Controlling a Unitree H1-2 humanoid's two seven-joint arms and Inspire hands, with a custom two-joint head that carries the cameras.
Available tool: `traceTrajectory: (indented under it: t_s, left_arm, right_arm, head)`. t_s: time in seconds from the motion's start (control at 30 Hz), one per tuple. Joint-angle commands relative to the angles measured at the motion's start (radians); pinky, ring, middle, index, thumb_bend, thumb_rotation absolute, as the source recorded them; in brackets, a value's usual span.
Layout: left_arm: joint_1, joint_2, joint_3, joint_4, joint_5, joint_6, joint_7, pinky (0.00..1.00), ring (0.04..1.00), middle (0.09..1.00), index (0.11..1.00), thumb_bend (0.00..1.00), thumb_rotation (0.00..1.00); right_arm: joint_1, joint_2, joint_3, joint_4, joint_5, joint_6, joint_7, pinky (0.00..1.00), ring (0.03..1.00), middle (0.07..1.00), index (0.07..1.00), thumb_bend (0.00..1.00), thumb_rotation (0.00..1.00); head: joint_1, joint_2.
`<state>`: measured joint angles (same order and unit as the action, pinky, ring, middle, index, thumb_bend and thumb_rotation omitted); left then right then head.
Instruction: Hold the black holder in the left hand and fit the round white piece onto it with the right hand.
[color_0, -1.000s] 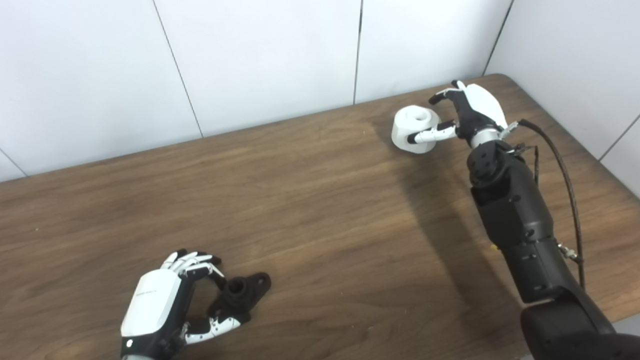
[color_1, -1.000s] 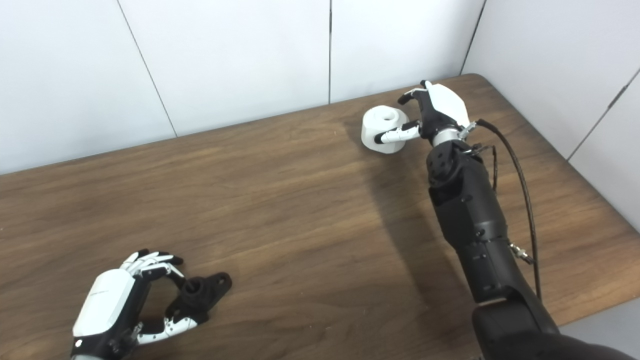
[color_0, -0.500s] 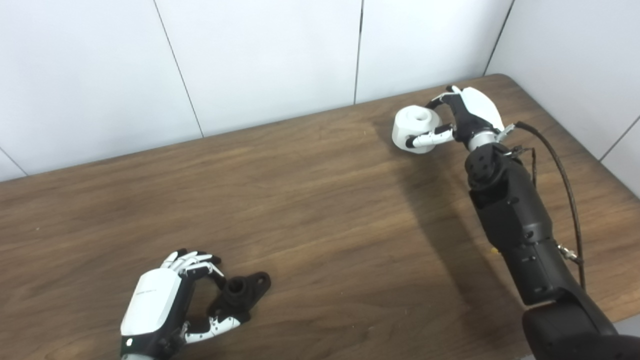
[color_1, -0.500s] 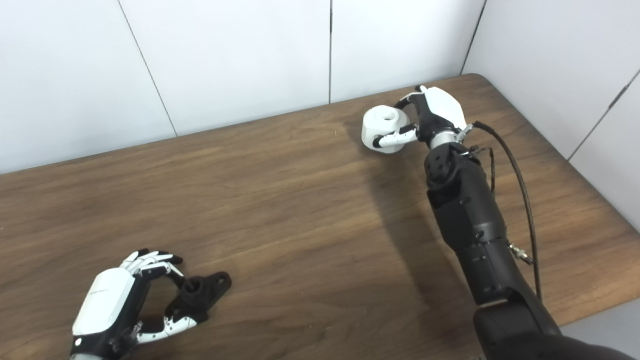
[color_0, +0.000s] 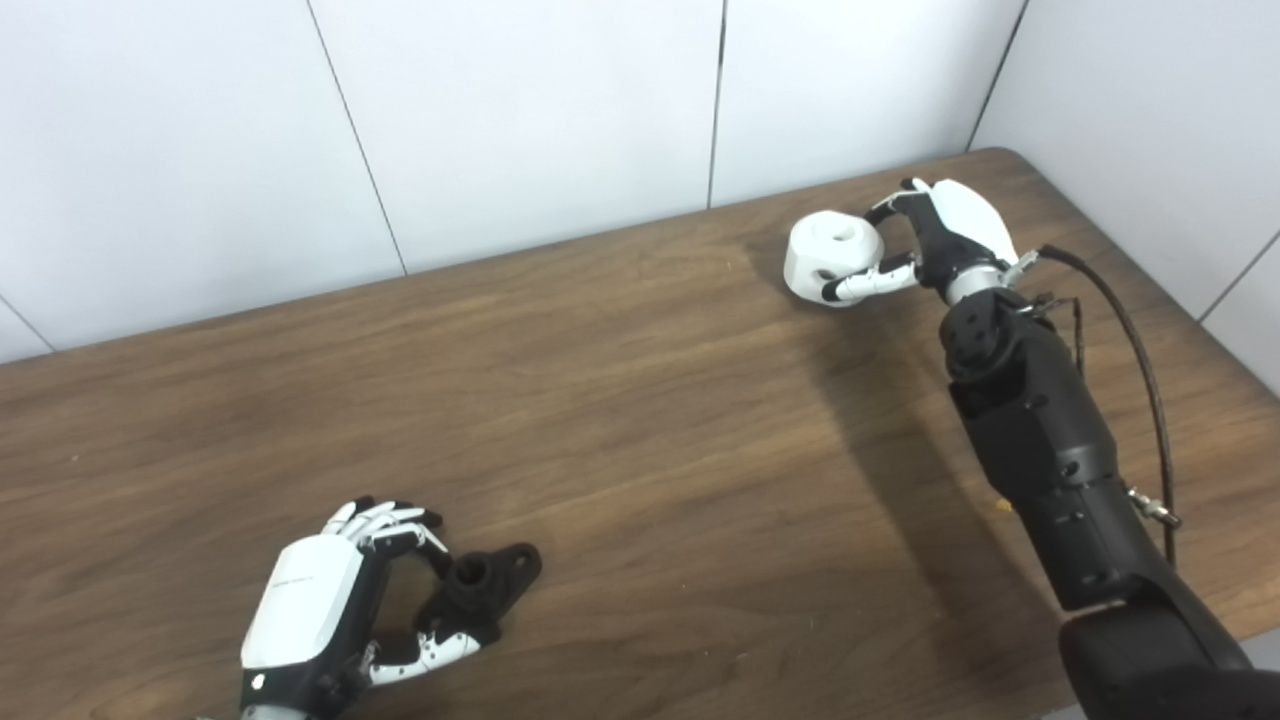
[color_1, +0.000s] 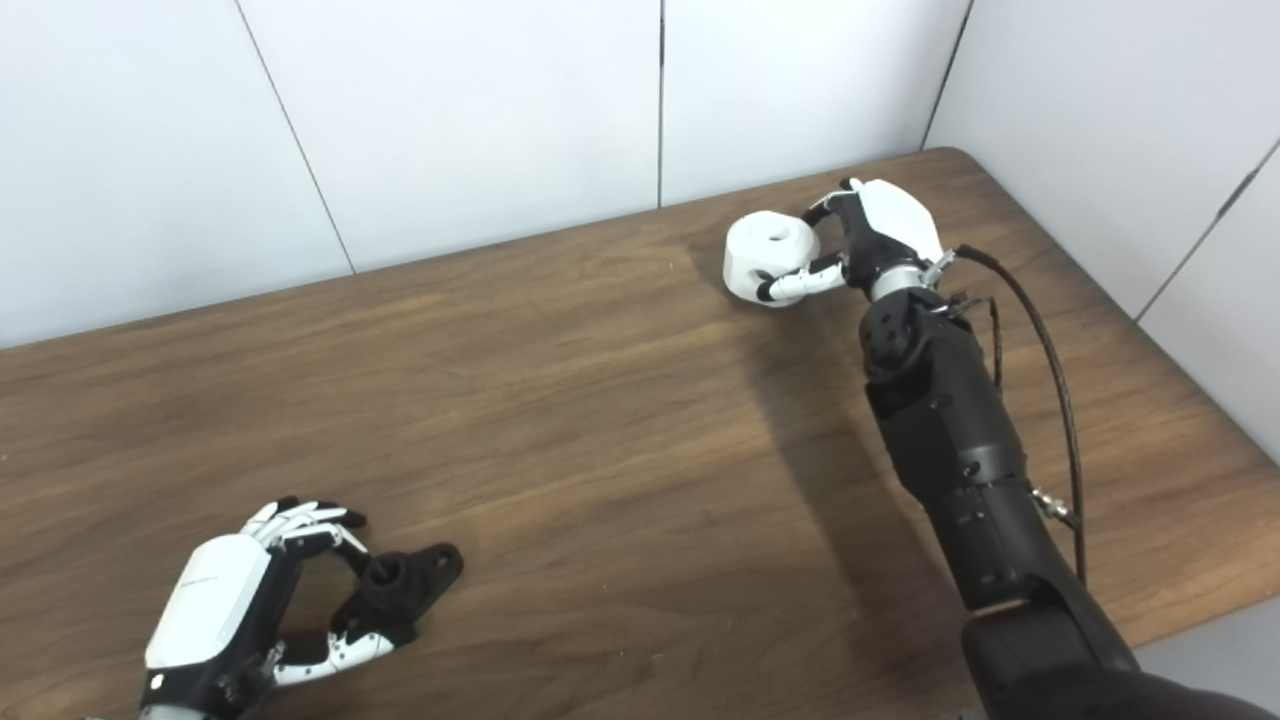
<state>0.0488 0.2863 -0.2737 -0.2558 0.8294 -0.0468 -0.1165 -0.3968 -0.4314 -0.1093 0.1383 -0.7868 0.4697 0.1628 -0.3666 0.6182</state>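
Note:
The black holder (color_0: 487, 583) lies on the wooden table (color_0: 640, 420) near the front left. My left hand (color_0: 310, 600) wraps its left side, fingers curled over the top and thumb against the near edge. Far back on the right, the round white piece (color_0: 825, 250) is a short cylinder with a hole in its top, tilted a little. My right hand (color_0: 950, 235) is shut on it from the right, fingers behind it and thumb across its front lower edge.
White wall panels (color_0: 520, 120) rise directly behind the table's back edge. The table's rounded right corner (color_0: 1010, 160) is close behind my right hand. A black cable (color_0: 1130, 350) runs along the right forearm.
The right hand's fingers have closed in behind the white piece and its thumb has tucked under the front; the piece now sits slightly tilted. The left hand and holder have not moved.

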Motion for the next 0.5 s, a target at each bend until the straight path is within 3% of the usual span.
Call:
traceTrajectory:
  t_s: [0.0, 0.47]
  left_arm:
    - [-0.020, 0.012, 0.010, 0.000, 0.022, 0.001, 0.011, 0.93, 0.835, 0.762, 0.485, 0.52, 0.05]
    - [-0.015, 0.012, 0.007, 0.006, 0.024, -0.010, 0.018, 0.92, 0.832, 0.758, 0.485, 0.52, 0.05]
  right_arm:
    - [-0.041, -0.032, -0.004, -0.022, 0.007, -0.001, -0.033, 1.00, 1.000, 0.959, 0.671, 0.89, 0.31]
    - [-0.036, -0.042, 0.017, -0.018, 0.049, -0.004, -0.078, 1.00, 1.000, 0.958, 0.659, 0.88, 0.30]
  head:
    - [-0.001, 0.000]
    - [-0.001, -0.003]
